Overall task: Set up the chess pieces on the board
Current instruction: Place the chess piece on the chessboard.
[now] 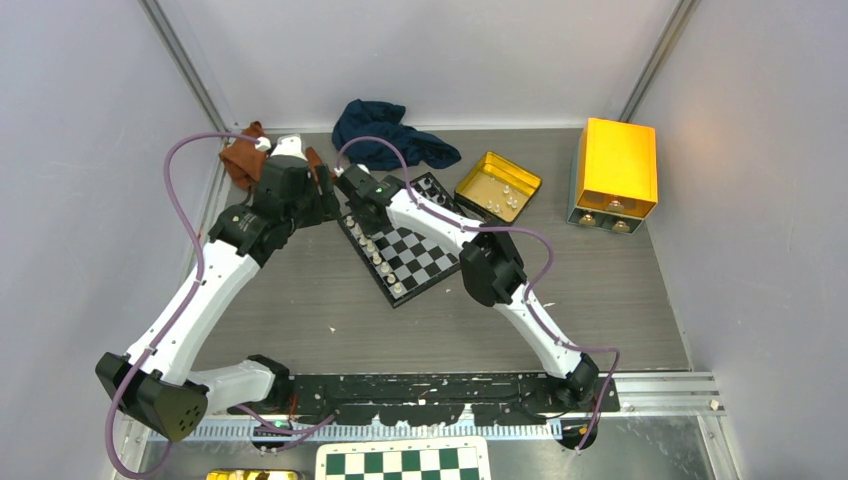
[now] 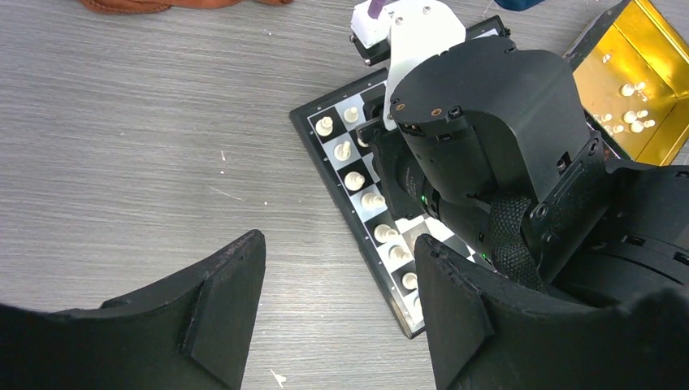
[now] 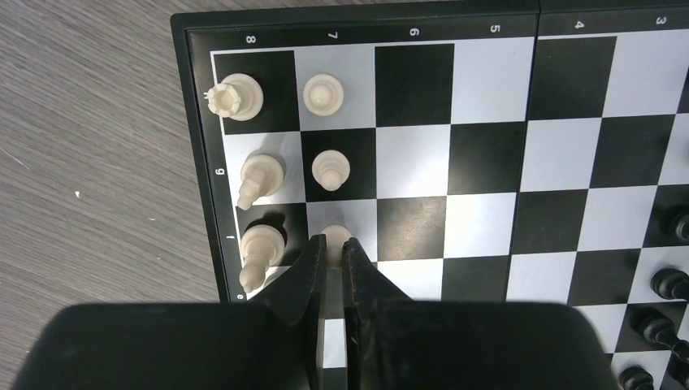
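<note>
The board [image 1: 425, 255] lies tilted in the middle of the table. Cream-white chess pieces [image 1: 372, 245] stand in rows along its left edge, and black pieces [image 3: 670, 284] show at its far side. My right gripper [image 3: 334, 241] is shut on a white pawn [image 3: 335, 232] over a pale square in the second row, beside two other pawns [image 3: 331, 169] and a rook [image 3: 236, 96]. I cannot tell whether the held pawn touches the board. My left gripper [image 2: 337, 240] is open and empty above bare table, just left of the board's rim [image 2: 313, 134].
A gold tin [image 1: 497, 185] holding loose white pieces sits behind the board, with a yellow box [image 1: 615, 170] at the right. A blue cloth [image 1: 385, 135] and a brown cloth [image 1: 243, 155] lie at the back. A green-and-white checkered sheet [image 1: 405, 462] lies at the near edge.
</note>
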`<state>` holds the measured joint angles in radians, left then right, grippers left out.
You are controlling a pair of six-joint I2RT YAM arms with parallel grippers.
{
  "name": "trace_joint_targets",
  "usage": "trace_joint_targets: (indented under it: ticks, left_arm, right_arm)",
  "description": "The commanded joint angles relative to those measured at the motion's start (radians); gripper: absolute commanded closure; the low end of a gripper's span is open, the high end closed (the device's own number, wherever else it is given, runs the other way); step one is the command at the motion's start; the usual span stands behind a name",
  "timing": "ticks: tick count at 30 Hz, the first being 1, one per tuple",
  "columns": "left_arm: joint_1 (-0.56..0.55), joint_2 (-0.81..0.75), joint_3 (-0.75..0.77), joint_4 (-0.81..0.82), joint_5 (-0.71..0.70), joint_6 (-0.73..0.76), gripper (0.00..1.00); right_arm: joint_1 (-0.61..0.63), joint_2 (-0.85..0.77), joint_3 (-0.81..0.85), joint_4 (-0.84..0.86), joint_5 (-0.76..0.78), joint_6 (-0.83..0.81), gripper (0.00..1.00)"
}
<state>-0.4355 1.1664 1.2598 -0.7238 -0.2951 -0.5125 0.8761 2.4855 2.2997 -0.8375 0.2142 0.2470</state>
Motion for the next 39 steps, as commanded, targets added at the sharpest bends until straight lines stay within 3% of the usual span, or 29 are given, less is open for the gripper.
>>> trace_joint_targets:
  ticks: [1,6,13,17,28,39]
  left_arm:
    - [-0.008,-0.014,0.0,0.023,-0.007,0.016,0.32]
    - [-0.009,-0.01,0.002,0.022,-0.011,0.018,0.32]
    - [-0.011,-0.008,0.001,0.023,-0.014,0.019,0.31]
    - [-0.011,-0.008,0.005,0.023,-0.015,0.02,0.31]
    - [-0.011,-0.004,0.029,0.028,-0.02,0.021,0.31]
    - [-0.011,0.005,0.047,0.052,-0.065,0.019,0.3]
  right_arm:
    - [0.008,0.01,0.049,0.024,-0.003,0.006,0.99]
    - [0.008,0.013,0.047,0.021,-0.004,0.005,0.96]
    - [0.007,0.006,0.046,0.022,-0.004,-0.002,0.74]
    - [0.007,-0.001,0.045,0.023,-0.001,-0.007,0.68]
    - [0.005,-0.072,0.046,0.017,0.028,-0.032,0.66]
    - [-0.037,-0.253,-0.023,0.045,0.077,-0.039,0.66]
